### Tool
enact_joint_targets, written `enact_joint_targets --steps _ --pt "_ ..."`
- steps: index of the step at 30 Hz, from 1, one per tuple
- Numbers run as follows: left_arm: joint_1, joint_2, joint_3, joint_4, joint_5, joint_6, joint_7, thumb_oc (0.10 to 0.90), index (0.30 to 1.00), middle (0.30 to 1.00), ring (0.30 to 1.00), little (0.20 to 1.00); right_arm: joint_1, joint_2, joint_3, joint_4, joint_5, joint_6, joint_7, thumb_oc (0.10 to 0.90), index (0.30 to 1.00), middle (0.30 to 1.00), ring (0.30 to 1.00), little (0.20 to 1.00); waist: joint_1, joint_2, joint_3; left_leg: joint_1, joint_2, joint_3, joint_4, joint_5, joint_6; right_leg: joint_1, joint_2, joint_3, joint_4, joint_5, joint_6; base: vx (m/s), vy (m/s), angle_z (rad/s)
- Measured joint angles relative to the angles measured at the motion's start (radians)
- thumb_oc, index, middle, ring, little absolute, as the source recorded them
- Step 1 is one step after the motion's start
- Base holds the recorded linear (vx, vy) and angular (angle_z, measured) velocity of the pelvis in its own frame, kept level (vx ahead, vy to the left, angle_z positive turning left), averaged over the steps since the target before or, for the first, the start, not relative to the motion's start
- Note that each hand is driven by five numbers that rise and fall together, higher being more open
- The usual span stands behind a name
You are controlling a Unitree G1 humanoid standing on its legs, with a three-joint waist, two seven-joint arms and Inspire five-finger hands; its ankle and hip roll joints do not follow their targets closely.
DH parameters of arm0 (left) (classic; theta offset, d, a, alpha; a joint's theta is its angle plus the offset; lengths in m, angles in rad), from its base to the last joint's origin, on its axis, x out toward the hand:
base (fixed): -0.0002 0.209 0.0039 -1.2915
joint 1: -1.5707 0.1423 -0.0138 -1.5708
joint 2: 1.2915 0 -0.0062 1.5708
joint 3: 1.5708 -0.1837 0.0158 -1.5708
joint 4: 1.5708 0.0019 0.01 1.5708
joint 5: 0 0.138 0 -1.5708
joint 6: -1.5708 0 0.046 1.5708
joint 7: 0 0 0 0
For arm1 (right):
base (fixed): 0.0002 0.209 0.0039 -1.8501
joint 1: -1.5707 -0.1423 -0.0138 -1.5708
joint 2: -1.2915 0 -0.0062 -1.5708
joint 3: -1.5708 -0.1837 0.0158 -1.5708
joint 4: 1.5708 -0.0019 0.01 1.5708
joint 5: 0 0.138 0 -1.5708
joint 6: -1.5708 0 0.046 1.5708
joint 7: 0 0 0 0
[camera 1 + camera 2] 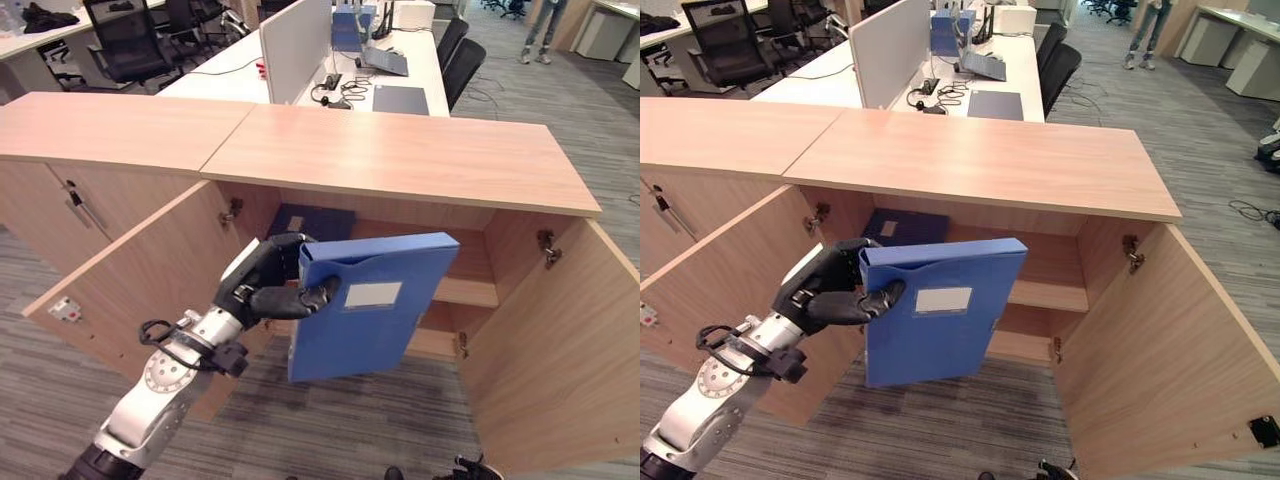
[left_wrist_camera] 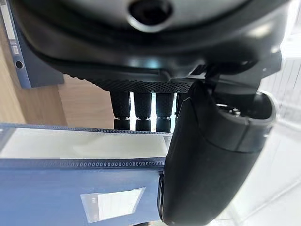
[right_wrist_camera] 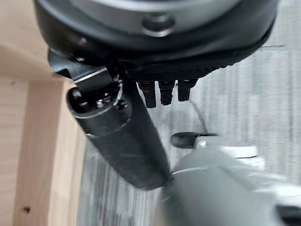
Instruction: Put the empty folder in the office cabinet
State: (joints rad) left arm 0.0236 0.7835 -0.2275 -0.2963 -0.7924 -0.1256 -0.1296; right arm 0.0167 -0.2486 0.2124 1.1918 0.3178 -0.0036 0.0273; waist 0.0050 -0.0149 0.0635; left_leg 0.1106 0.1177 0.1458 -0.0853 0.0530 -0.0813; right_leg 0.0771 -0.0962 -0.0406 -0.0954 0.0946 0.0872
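On the left, our left hand (image 1: 268,290) is clamped on the spine edge of the blue folder (image 1: 375,305), thumb across its face and fingers behind. We hold the folder upright in the air, just in front of the open cabinet (image 1: 520,330), whose shelf (image 1: 465,292) lies beyond it. Our right hand (image 3: 117,136), fingers relaxed, holds nothing.

folder label (image 1: 372,295): a pale rectangular sticker on the blue folder (image 1: 370,330); no writing can be made out
same label, left wrist view (image 2: 113,204): faint ruled lines, no legible words
folder in cabinet (image 1: 312,222): small white label, unreadable
elsewhere: no readable text, numbers or signs
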Motion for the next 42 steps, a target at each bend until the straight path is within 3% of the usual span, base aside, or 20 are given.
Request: enact_joint_targets --steps 9,14,20,30,42 --pt "0.001 -0.012 -0.005 0.047 -0.025 0.003 -0.036 0.400 0.300 0.300 0.300 0.300 -0.011 0.010 0.063 -0.091 0.001 0.006 0.030 0.800 0.900 0.900 0.900 0.900 -0.001 0.002 0.001 0.005 0.001 0.001 0.000 0.001 -0.001 0.003 0.003 0.002 0.000 0.000 0.000 0.00 0.000 0.00" --pt "0.031 -0.025 -0.006 0.186 0.070 0.041 -0.028 0.400 0.300 0.300 0.300 0.300 0.088 -0.059 0.080 -0.557 0.140 0.001 0.057 0.800 0.900 0.900 0.900 0.900 -0.012 0.008 0.003 0.008 0.003 0.007 0.000 0.000 -0.001 0.002 0.003 0.007 0.000 -0.001 -0.002 -0.01 0.003 -0.03" --pt "0.106 -0.048 -0.006 0.193 0.152 0.061 -0.035 0.400 0.300 0.300 0.300 0.300 0.084 -0.114 0.052 -0.811 0.238 -0.036 0.086 0.800 0.900 0.900 0.900 0.900 -0.011 0.006 0.002 0.008 0.000 0.007 0.000 0.000 0.000 0.002 0.002 0.006 0.000 0.000 -0.003 0.00 0.000 0.00" --pt "0.104 -0.096 -0.004 0.193 0.184 0.060 -0.047 0.400 0.300 0.300 0.300 0.300 0.069 -0.155 0.063 -0.843 0.243 -0.053 0.112 0.800 0.900 0.900 0.900 0.900 -0.003 0.003 0.001 0.009 0.002 0.008 0.000 0.001 0.000 0.003 0.003 0.006 0.000 0.000 -0.002 0.00 0.000 0.00" --pt "0.051 -0.110 -0.005 0.198 0.194 0.072 -0.143 0.400 0.300 0.300 0.300 0.300 0.009 -0.203 0.139 -0.879 0.254 -0.013 0.233 0.800 0.900 0.900 0.900 0.900 0.000 0.003 0.001 0.009 0.002 0.005 0.004 0.002 0.001 0.004 0.001 0.003 0.000 0.000 -0.002 0.00 0.000 0.00"
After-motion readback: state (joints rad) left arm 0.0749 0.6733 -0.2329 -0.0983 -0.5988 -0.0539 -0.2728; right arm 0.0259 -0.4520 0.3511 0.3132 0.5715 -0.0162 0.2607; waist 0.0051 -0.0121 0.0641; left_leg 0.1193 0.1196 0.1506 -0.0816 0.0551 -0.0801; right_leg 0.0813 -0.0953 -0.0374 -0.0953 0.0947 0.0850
